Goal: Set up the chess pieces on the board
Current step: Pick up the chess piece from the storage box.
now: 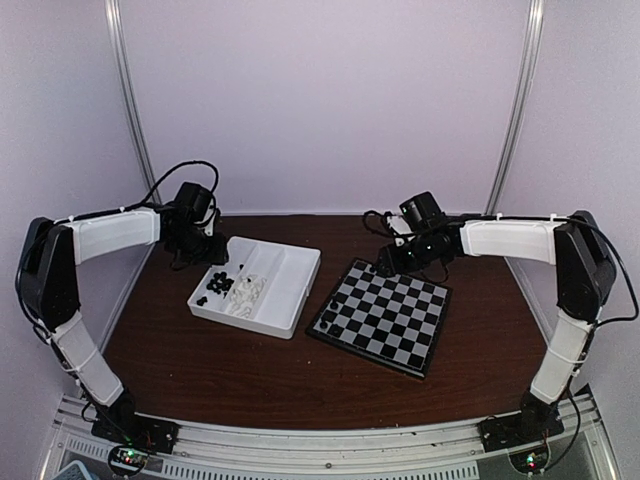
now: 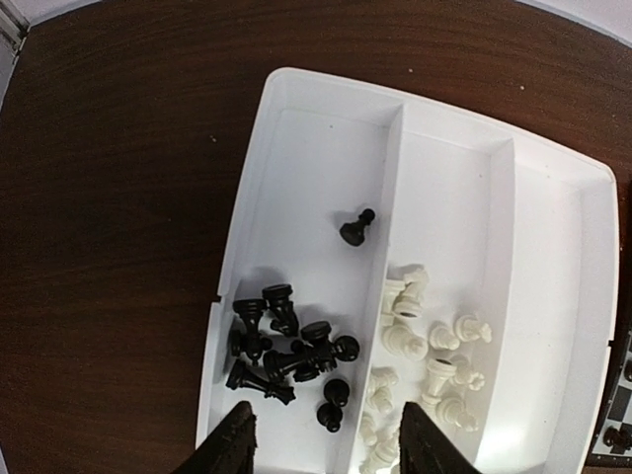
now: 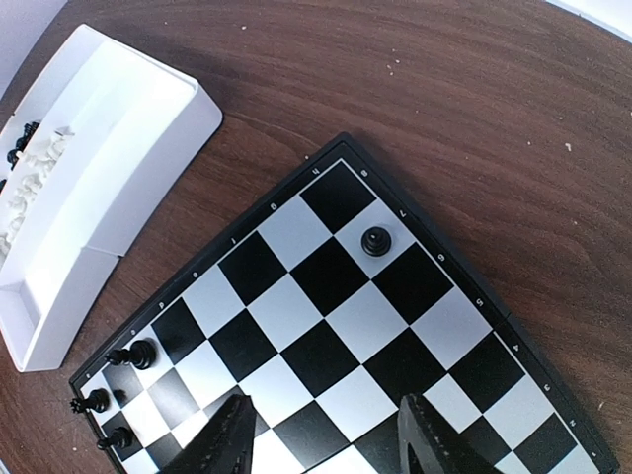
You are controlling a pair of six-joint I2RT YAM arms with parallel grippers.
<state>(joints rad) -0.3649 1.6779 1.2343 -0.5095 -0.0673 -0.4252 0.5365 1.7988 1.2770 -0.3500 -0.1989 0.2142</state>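
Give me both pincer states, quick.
Left pincer: open above the tray, holding nothing.
Right pincer: open above the board, holding nothing.

Robot lab booth, plain pale walls [image 1: 320,100], aluminium frame posts [image 1: 131,100]

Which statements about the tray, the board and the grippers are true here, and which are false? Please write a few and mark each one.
1. Black pieces and white pieces lie in separate compartments of the tray. True.
2. White pieces stand on the board. False: only black chessmen are seen on it.
3. One black piece lies apart from the other black pieces. True.
4. The right gripper holds a piece. False: it is open over the board, with nothing between its fingers.
5. The left gripper hangs over the board. False: it is over the tray.
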